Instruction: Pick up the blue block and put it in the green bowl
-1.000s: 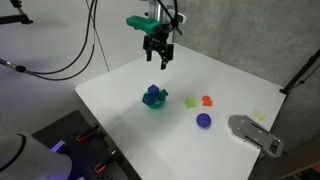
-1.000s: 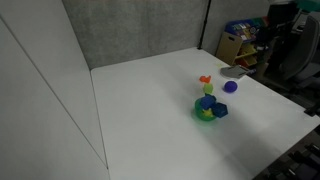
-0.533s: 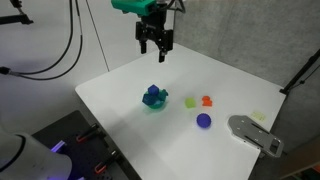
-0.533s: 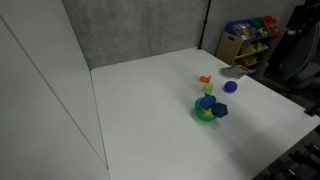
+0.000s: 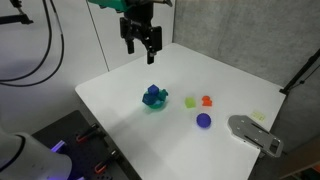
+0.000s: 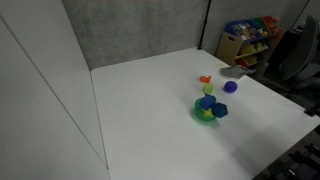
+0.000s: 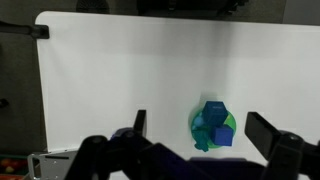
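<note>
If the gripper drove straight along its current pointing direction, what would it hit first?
Probably the bare table beside the green bowl, though the wrist view frames the bowl and block between the open gripper's fingers. Depth is unclear, so it may miss them.

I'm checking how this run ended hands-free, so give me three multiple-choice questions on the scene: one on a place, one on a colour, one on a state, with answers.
1. Where is the blue block? A in the green bowl; B loose beside it; C in the claw.
2. What colour is the piece right beside the lime-green piece? A black; B pink; C orange.
3. How is the claw? A shut on the block; B open and empty, high above the table; C resting in the bowl.
Answers: 1 A, the wrist view shows the block inside the bowl's rim. 2 C, the orange piece lies next to it. 3 B, its fingers stand apart with nothing between them.
</note>
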Action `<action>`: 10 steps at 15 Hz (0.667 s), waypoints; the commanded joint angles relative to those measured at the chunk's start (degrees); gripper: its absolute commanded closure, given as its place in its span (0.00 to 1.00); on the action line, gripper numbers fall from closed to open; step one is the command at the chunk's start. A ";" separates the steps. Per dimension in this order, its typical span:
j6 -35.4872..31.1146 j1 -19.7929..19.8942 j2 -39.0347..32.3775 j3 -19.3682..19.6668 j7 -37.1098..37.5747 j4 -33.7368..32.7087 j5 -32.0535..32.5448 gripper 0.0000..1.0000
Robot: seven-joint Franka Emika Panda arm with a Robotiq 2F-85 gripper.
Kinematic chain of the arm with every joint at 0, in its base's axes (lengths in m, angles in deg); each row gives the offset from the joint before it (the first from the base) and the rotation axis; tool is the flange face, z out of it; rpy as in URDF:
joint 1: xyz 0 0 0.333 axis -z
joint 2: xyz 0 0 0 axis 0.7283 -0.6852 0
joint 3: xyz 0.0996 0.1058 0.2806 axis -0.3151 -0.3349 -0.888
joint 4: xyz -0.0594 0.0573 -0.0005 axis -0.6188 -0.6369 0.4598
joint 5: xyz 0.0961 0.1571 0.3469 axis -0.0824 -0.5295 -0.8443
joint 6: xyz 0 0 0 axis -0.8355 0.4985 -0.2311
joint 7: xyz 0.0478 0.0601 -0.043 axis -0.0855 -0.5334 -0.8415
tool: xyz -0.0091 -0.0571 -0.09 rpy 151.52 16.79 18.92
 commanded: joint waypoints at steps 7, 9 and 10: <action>-1.10 -1.62 6.92 -5.65 9.92 5.20 -0.12 0.00; -0.80 -2.00 6.86 -7.83 15.22 5.40 -0.36 0.00; -0.85 -2.26 6.97 -8.53 17.02 5.61 -0.68 0.00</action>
